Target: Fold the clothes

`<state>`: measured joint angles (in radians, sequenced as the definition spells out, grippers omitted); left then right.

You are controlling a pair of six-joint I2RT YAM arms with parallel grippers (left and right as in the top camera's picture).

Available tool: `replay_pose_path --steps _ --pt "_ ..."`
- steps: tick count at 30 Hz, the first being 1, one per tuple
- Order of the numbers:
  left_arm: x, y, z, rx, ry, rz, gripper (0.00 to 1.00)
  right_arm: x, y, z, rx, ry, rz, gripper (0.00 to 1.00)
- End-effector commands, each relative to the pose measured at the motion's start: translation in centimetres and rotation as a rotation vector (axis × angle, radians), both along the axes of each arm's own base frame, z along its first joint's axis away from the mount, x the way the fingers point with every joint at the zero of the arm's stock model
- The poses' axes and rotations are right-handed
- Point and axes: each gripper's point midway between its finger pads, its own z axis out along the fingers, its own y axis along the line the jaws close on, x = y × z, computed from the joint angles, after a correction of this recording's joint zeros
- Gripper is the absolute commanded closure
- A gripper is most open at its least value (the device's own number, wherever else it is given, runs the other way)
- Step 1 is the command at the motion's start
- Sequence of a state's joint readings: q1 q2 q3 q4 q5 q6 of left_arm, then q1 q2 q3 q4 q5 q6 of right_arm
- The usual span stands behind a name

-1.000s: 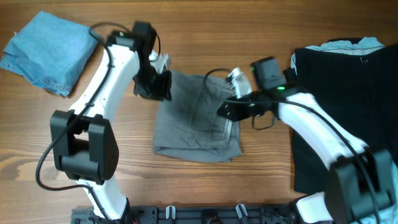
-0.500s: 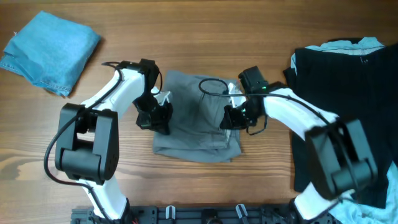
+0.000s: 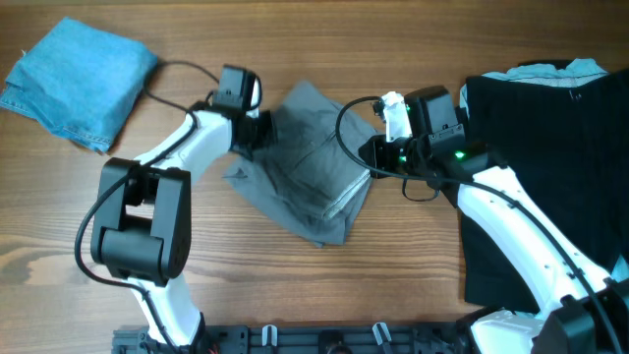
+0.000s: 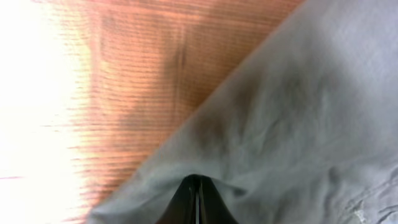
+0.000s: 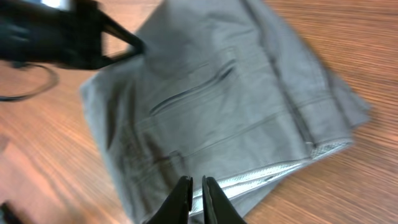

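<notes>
The grey shorts (image 3: 310, 162) lie crumpled and turned at an angle at mid-table. My left gripper (image 3: 259, 129) is shut on their upper left edge; in the left wrist view the jaws (image 4: 198, 182) pinch a fold of grey cloth (image 4: 298, 112). My right gripper (image 3: 372, 157) is shut above the shorts' right edge, holding nothing; in the right wrist view its empty jaws (image 5: 196, 185) hover above the pale hem of the shorts (image 5: 217, 106). A folded light-blue denim garment (image 3: 79, 74) lies at the far left. A large black garment (image 3: 550, 167) lies spread at the right.
The wooden table (image 3: 413, 265) shows around the shorts. A strip of pale blue cloth (image 3: 582, 67) peeks from under the black garment's far edge. A black rail (image 3: 324, 339) runs along the table's near edge. The left arm's black wrist (image 5: 68, 34) shows in the right wrist view.
Both grippers have moved toward the far side, and so have the shorts. The shorts changed from a flat folded rectangle to a skewed, rumpled shape.
</notes>
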<state>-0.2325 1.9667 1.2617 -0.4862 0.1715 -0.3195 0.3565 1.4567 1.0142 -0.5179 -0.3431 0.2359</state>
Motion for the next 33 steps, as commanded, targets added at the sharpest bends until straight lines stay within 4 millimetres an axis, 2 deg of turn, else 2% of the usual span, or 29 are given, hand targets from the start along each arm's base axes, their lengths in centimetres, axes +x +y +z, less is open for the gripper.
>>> replay_pose_path --steps 1,2,4,7,10,12,14,17,19,22,23,24,26,28,33 --pt "4.0 0.6 7.6 0.053 -0.082 -0.038 0.81 1.9 -1.9 -2.3 -0.102 -0.003 -0.112 0.83" --pt "3.5 0.7 8.7 0.06 -0.056 -0.041 0.65 2.4 -2.1 -3.0 -0.122 -0.006 -0.125 0.83" --pt "0.9 1.3 11.0 0.08 0.055 -0.045 0.0 3.1 -2.1 -5.0 -0.142 0.018 -0.128 0.85" --pt "-4.0 2.3 11.7 0.114 0.232 -0.065 0.0 3.3 -2.0 -9.4 -0.177 0.098 -0.122 0.95" --pt "-7.6 2.1 13.2 0.068 0.342 -0.045 0.03 2.3 -2.0 -13.5 -0.203 0.202 -0.107 0.96" --pt "-8.9 2.3 15.4 0.053 0.327 0.013 0.02 1.8 -1.9 -14.4 -0.201 0.238 -0.105 0.95" --pt "-10.6 2.7 17.4 0.052 0.314 0.052 0.01 1.7 -1.9 -14.3 -0.195 0.245 -0.113 0.96" --pt "-13.1 4.1 17.9 0.076 0.324 0.177 0.0 1.6 -1.8 -14.4 -0.193 0.25 -0.11 0.96" --pt "-14.1 3.8 16.1 0.034 0.346 0.252 0.0 1.4 -1.9 -14.4 -0.196 0.256 -0.11 0.96" --pt "-15.2 0.1 10.0 -0.199 0.451 0.292 0.0 1.5 -1.9 -14.4 -0.195 0.253 -0.11 0.96" --pt "-15.6 -0.4 8.5 -0.235 0.48 0.312 0.0 1.5 -1.9 -14.4 -0.195 0.253 -0.11 0.95" --pt "-16.3 -1.3 5.9 -0.303 0.524 0.348 0.0 1.5 -1.9 -14.4 -0.195 0.254 -0.11 0.96" --pt "-17.1 -2.5 3.3 -0.404 0.547 0.365 0.0 1.4 -1.9 -14.4 -0.197 0.258 -0.11 0.96" --pt "-17.4 -2.5 1.8 -0.423 0.549 0.413 0.0 1.3 -1.9 -14.4 -0.198 0.26 -0.109 0.95" --pt "-17.1 -1.9 -0.1 -0.419 0.517 0.497 0.0 1.3 -1.9 -14.4 -0.198 0.26 -0.109 0.96"
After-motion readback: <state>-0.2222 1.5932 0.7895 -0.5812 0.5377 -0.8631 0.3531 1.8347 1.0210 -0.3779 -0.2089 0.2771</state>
